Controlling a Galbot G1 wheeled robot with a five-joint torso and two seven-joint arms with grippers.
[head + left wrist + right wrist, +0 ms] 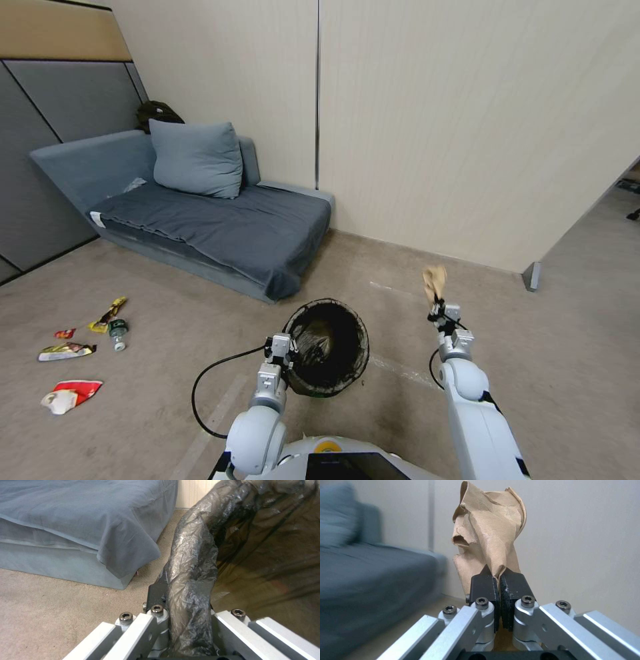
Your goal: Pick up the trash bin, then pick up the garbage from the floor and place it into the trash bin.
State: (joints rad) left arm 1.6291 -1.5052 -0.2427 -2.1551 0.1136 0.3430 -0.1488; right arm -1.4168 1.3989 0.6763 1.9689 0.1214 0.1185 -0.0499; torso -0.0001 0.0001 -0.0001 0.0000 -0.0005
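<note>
1. The trash bin is round, lined with a crinkled black bag folded over its rim; it hangs tilted in front of the robot, mouth toward the camera, held off the carpet
2. The left gripper is clamped on the bin's near-left rim; in the left wrist view the glossy bag-covered rim runs between the closed fingers
3. The right gripper is raised to the right of the bin, pinching a crumpled tan paper piece that stands up from the tightly closed black pads; the paper is creased and torn, matte like kraft paper
4. More garbage lies on the beige carpet at far left: a yellow wrapper, a small dark bottle, a small red scrap, another flat wrapper and a red-and-white crushed cup
5. A low grey-blue sofa with a soft cushion stands beyond the bin against the pale wall
</note>
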